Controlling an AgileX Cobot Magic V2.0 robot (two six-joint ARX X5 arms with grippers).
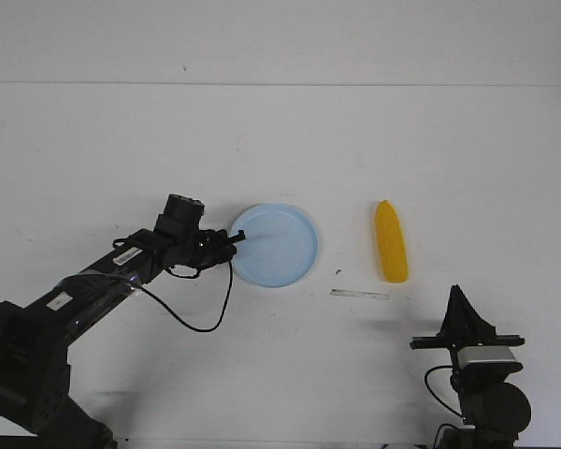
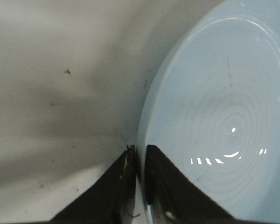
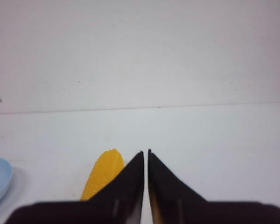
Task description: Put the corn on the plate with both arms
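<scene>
White table (image 1: 280, 374), plain pale wall behind it; a few dark specks and a thin pale strip (image 1: 359, 295) lie on the surface near the middle.

Left arm (image 1: 84, 290) reaches in from the near left corner, stretched low across the table toward the centre. Right arm (image 1: 477, 374) sits folded at the near right edge, wrist raised, not extended.

Plate (image 1: 290, 267), pale blue, round, lies flat near the centre of the table. Nothing on it.

Corn (image 1: 390, 240), yellow-orange, lies on the bare table to the right of the plate, well apart from it. Its long axis runs roughly away from the robot, tapered tip at the far end, blunt end nearer the robot.

Left hand (image 1: 232, 240) is at the plate's left rim. In the left wrist view the two fingers stand almost together with the rim (image 2: 142, 140) caught in the narrow gap: I read this as pinching the plate's edge.

Right hand (image 1: 460, 297) points upward and forward, fingers pressed together, holding nothing. The right wrist view shows the corn's near end just ahead of the fingertips and a little toward the plate side.

Judgement: the right arm is much the nearer to the corn. The cob lies ahead of that hand and slightly to its left, lengthwise along the reach direction, so the fingers would need to part and close across its width.
</scene>
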